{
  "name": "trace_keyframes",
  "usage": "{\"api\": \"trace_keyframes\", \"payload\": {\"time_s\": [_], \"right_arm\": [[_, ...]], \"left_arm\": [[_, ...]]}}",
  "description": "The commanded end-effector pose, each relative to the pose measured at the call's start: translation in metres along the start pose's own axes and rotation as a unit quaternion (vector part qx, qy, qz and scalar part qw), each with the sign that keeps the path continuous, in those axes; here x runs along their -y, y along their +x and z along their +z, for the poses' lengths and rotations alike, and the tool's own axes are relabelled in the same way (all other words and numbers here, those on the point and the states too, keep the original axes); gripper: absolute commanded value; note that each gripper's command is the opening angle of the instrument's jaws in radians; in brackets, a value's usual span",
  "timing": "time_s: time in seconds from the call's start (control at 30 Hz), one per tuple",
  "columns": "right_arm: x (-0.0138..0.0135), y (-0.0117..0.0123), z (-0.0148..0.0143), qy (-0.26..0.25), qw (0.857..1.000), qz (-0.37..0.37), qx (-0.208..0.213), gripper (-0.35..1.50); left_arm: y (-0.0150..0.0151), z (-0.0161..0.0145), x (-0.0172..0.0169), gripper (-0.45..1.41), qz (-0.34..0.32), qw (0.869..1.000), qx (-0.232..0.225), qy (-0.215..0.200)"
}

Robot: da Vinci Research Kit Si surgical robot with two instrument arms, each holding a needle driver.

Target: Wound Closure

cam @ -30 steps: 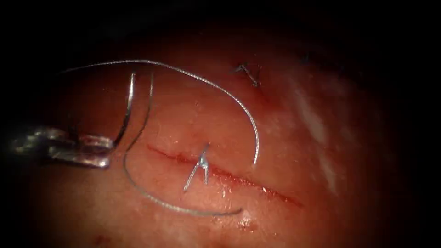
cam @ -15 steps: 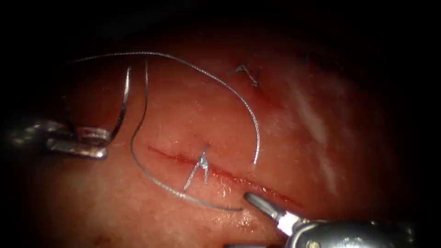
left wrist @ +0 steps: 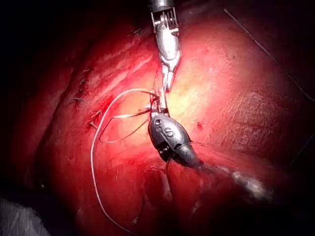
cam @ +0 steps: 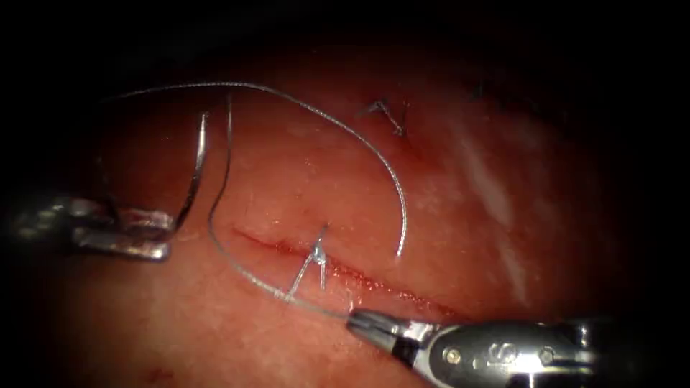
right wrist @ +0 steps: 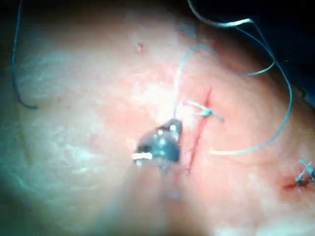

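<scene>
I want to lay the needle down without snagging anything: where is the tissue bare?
Bare tissue lies right of the thread arc, above the cut's right end. Crowded on the left: the left tool holds the needle by one end, out of the tissue, and the right tool grips the thread below the knot.

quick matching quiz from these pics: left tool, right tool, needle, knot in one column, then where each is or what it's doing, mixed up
Things:
1 left tool
2 right tool
3 needle
4 knot

States:
a sits on the cut
b shut on the thread
c curves up left of the cut, out of the tissue
d shut on the needle near one end

Pairs: 1-d, 2-b, 3-c, 4-a
</scene>
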Motion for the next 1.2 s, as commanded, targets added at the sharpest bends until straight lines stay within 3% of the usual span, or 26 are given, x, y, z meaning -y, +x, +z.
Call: {"api": "trace_keyframes", "payload": {"time_s": [0.03,0.2,0.33,0.53,0.8,0.87,0.93,0.97,1.2], "right_arm": [[0.001,0.0,-0.0002,0.007,1.0,-0.001,-0.003,-0.35],[0.004,0.0016,-0.0029,0.026,1.0,-0.004,-0.01,-0.35],[0.0086,0.0041,-0.0057,0.031,0.999,-0.006,-0.024,-0.35],[0.0129,0.008,-0.008,0.028,0.999,0.0,-0.028,-0.35],[0.0138,0.01,-0.0083,0.035,0.998,0.005,-0.044,-0.35],[0.0132,0.0096,-0.0084,0.034,0.998,0.007,-0.046,0.36],[0.0124,0.009,-0.0088,0.016,0.999,0.009,-0.043,0.86],[0.0117,0.0086,-0.0092,0.008,0.999,0.01,-0.044,1.03],[0.0069,0.0058,-0.0107,-0.029,0.999,-0.006,-0.039,1.06]], "left_arm": [[-0.0005,0.0006,0.0001,-0.45,0.001,1.0,-0.001,-0.002],[-0.0002,0.001,-0.0007,-0.45,-0.014,1.0,-0.003,-0.008],[0.0001,0.0012,-0.0015,-0.45,-0.017,1.0,0.002,-0.013],[0.0004,0.0013,-0.0024,-0.45,-0.019,1.0,0.011,-0.018],[0.0009,0.001,-0.0029,-0.45,-0.02,0.999,0.016,-0.023],[0.001,0.0006,-0.0026,-0.45,-0.021,0.999,0.016,-0.025],[0.0009,0.0001,-0.0023,-0.45,-0.021,0.999,0.016,-0.026],[0.0009,-0.0002,-0.0021,-0.45,-0.021,0.999,0.017,-0.024],[-0.0004,-0.0013,-0.0004,-0.45,-0.033,0.999,0.022,-0.018]]}}
